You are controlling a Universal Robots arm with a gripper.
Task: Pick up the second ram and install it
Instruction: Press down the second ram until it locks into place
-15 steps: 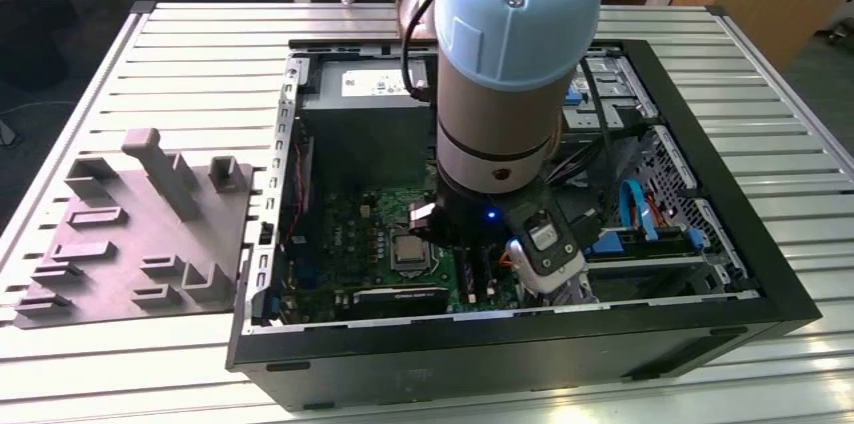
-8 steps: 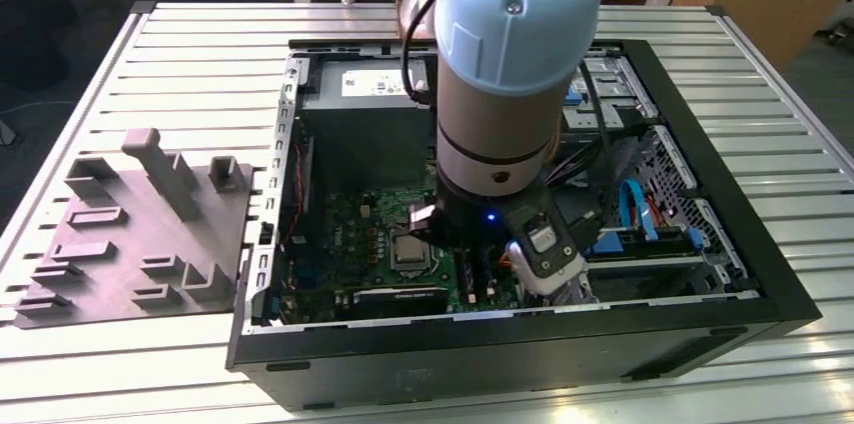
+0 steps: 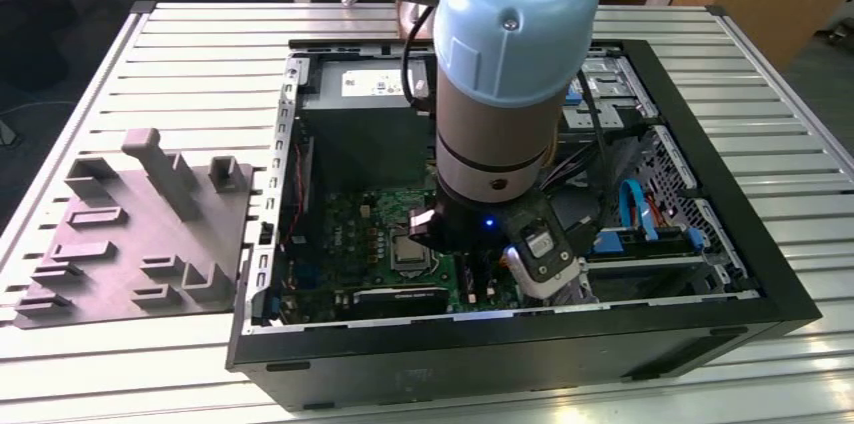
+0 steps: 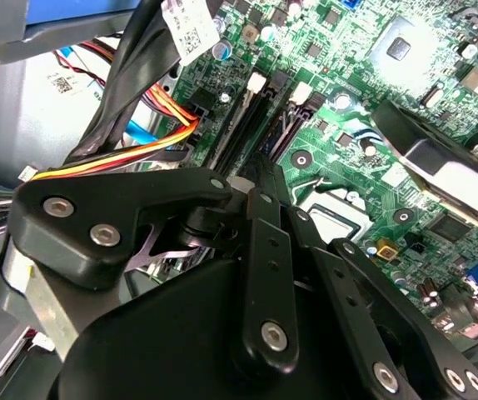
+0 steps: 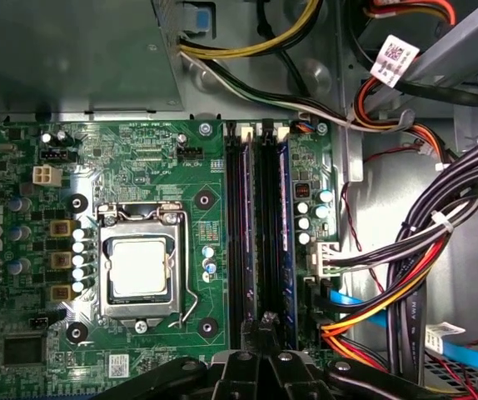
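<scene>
My gripper [image 5: 266, 322] hangs low inside the open computer case [image 3: 747, 274], over the green motherboard [image 5: 139, 158]. Its black fingers [image 4: 260, 179] look pressed together at one end of the long black memory slots [image 5: 237, 233]. Beside those slots a thin dark strip with a bluish side [image 5: 286, 225] stands seated upright, just to the side of the fingertips. This looks like a ram, but I cannot tell whether it is the second ram. Nothing shows between the fingers. In the exterior view the arm's blue-capped wrist [image 3: 514, 34] covers the slots.
The processor socket [image 5: 141, 267] lies beside the slots. Bundles of black, red and yellow cables [image 5: 405, 275] crowd the other side, with a blue cable [image 3: 638, 209] near the drive bay. A grey moulded fixture [image 3: 134, 234] lies on the slatted table at the exterior view's left.
</scene>
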